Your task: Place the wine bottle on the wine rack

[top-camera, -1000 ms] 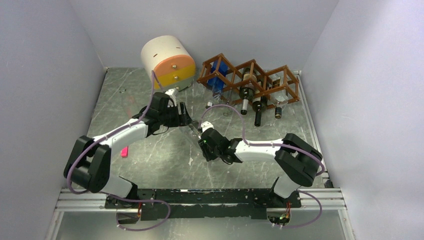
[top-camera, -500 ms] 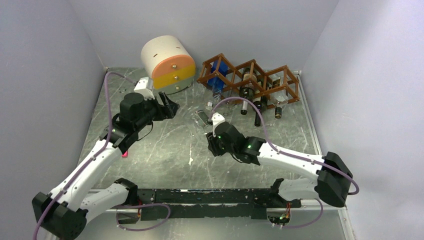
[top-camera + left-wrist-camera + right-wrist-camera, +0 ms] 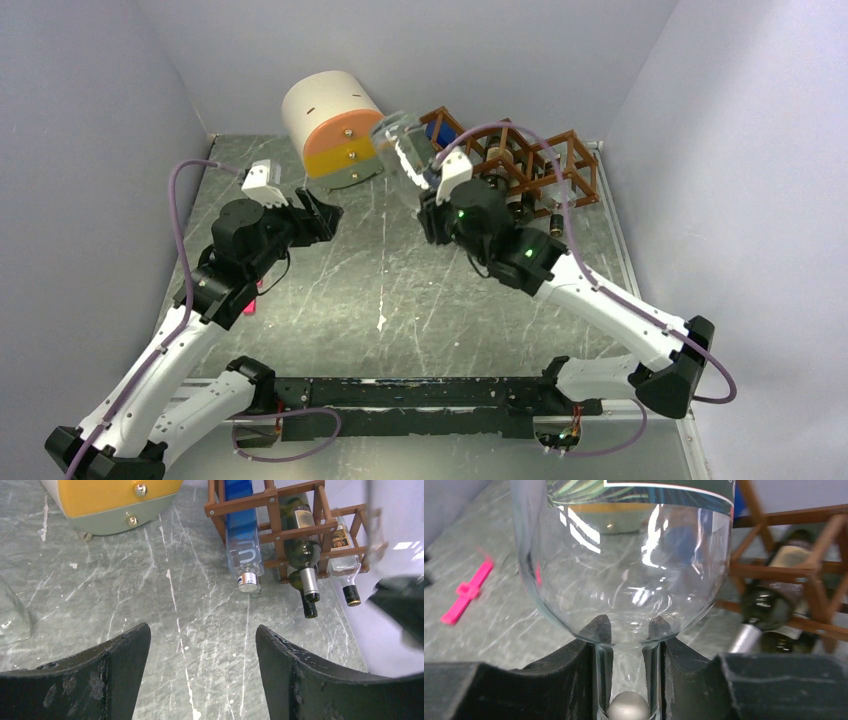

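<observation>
One wine bottle (image 3: pixel 403 148) held in the air close to the wine rack (image 3: pixel 560 160).
Right pincer (image 3: pixel 626 630) is clenched on the clear bottle's neck; the rack, with other bottles in it, stands just beyond and to its right. Left pincer (image 3: pixel 202 630) hangs released above the table (image 3: pixel 190 595).

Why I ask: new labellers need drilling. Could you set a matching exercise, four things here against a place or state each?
1. clear wine bottle
2. left gripper
3. blue bottle
4. pink piece

A. lies in the leftmost cell of the wine rack
B. open, holding nothing
C. lies on the table
D. gripped at the neck by the right gripper

Pairs: 1-D, 2-B, 3-A, 4-C
</observation>
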